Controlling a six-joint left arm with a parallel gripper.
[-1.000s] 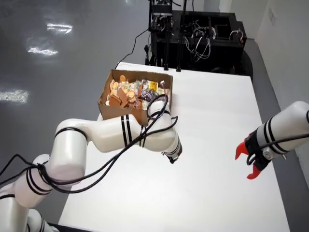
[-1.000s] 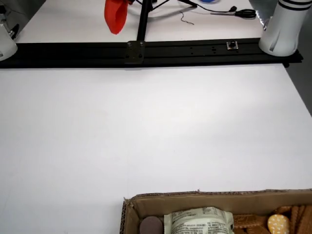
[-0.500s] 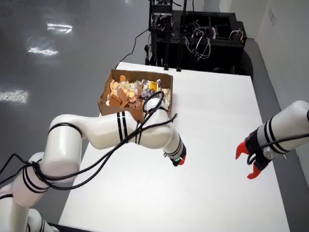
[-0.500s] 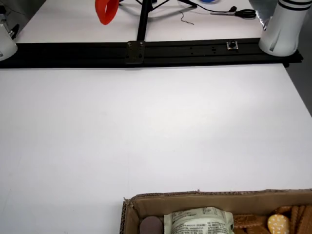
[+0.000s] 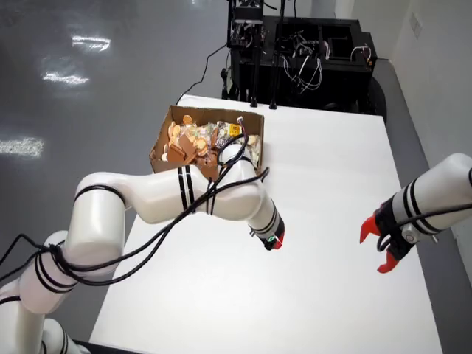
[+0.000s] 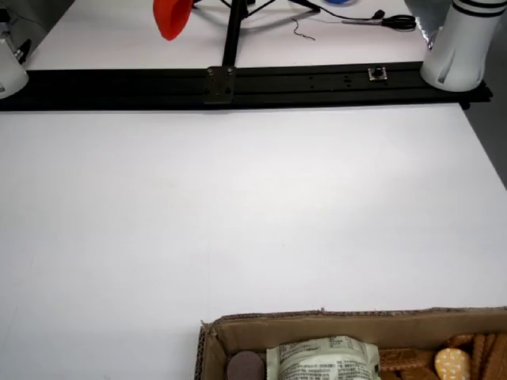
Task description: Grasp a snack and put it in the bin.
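The gripper [image 5: 274, 242], jaw state indeterminate, has shifted slightly toward 12 o'clock, nearing the snack-filled box [image 5: 167, 164] on the bare worktop [image 5: 324, 295].

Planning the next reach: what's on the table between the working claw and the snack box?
Nothing. In the high view, only bare white table separates the claw from the box; the arm's own forearm crosses above it.

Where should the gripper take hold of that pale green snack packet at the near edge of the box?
Probably across the pale green packet at its middle, coming straight down from above. In the low table view it lies flat on top of the pile, just inside the cardboard box's wall, so that wall blocks any sideways approach.
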